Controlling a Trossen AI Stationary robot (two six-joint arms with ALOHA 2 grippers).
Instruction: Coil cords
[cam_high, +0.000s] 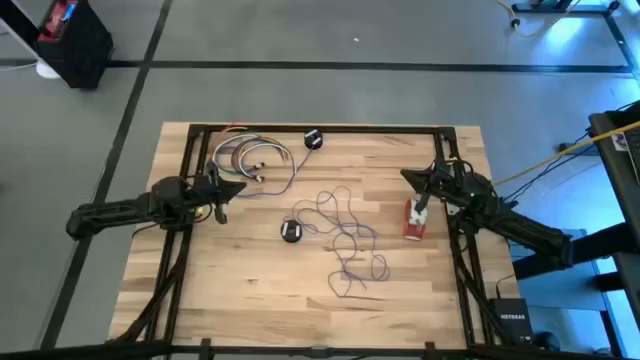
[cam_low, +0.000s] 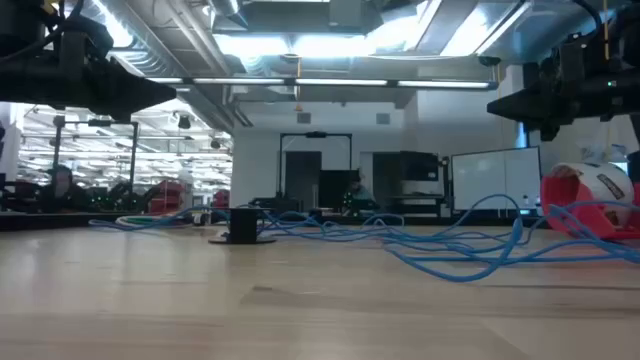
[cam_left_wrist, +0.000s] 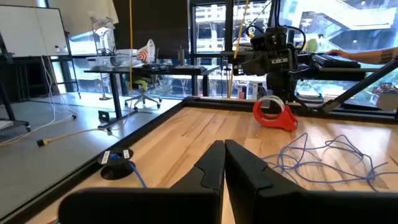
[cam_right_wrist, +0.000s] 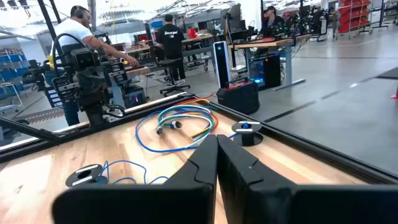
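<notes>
A long thin bluish cord (cam_high: 345, 240) lies in a loose tangle on the middle of the table, joined to a small black round puck (cam_high: 291, 231). Both also show in the low view: the cord (cam_low: 450, 245) and the puck (cam_low: 240, 225). A red-and-white tape dispenser lies to the right of the tangle and also shows in the left wrist view (cam_left_wrist: 273, 114). My left gripper (cam_high: 235, 188) is shut and empty, above the table left of the tangle. My right gripper (cam_high: 405, 176) is shut and empty, just beyond the red-and-white tape dispenser.
A coil of several coloured cords (cam_high: 250, 157) lies at the far left of the table and also shows in the right wrist view (cam_right_wrist: 180, 121). A second black puck (cam_high: 313, 139) sits by the far edge. Bare wood (cam_high: 240, 290) lies toward the near edge. People stand in the room beyond.
</notes>
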